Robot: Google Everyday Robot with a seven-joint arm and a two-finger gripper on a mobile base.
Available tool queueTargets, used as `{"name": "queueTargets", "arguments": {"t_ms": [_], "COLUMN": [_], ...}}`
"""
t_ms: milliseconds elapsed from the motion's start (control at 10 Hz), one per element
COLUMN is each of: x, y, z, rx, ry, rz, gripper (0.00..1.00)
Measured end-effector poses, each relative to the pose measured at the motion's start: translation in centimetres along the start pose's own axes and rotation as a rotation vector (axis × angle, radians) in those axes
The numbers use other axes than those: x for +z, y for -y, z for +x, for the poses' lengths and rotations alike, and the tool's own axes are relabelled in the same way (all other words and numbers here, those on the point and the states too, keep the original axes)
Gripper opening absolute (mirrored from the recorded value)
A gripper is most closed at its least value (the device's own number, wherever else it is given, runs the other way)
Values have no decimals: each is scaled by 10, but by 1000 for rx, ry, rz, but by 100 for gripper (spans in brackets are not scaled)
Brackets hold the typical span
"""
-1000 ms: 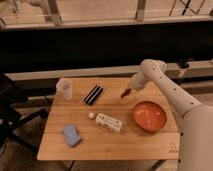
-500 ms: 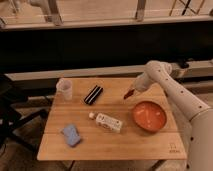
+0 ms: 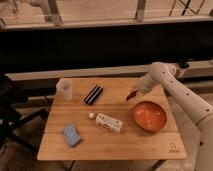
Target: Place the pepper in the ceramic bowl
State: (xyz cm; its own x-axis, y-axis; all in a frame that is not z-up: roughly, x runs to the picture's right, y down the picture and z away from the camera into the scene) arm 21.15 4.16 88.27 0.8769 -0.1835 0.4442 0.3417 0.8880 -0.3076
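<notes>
Setting: a dim room, with a dark wall band and pale railing posts behind a pale, slatted wooden tabletop (image 3: pixel 150 146).
Gripper: my gripper (image 3: pixel 135 92) hangs over the right rear of the tabletop, clenched on the pepper.
Pepper: the slim, dark red, chili-like pepper (image 3: pixel 131 95) juts down and left from the gripper tip. It looks to be off the wood and not yet over the dish.
Bowl: the wide, shallow, glossy orange-red ceramic bowl (image 3: pixel 150 116) sits just in front and to the right of the pepper, with nothing in it.
Step in hand: carrying the pepper across to the bowl.
Doing it well: I should pass over the near rim with room to spare, stop above the middle, lower, and only then let go, so the piece does not bounce off the glossy slope.
Neighbours: the clear plastic cup (image 3: pixel 64 89), flat black bar (image 3: pixel 93 94), lying white bottle (image 3: pixel 108 122) and blue sponge (image 3: pixel 71 135) stand well apart, out of my path.
Hard to make out: how deep the grip on the pepper is, the pepper's height above the wood, and my arm's base, which is cut off at the right.
</notes>
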Motion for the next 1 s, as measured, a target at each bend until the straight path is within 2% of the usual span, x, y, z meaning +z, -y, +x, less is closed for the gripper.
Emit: {"name": "queueTargets", "arguments": {"t_ms": [600, 900, 1000], "x": [1, -2, -9], "y": [-17, -26, -35], "z": [17, 21, 21], "rx": [41, 52, 56], "ry": [-23, -23, -31], "rz": [-16, -16, -16], "gripper": [0, 0, 0]}}
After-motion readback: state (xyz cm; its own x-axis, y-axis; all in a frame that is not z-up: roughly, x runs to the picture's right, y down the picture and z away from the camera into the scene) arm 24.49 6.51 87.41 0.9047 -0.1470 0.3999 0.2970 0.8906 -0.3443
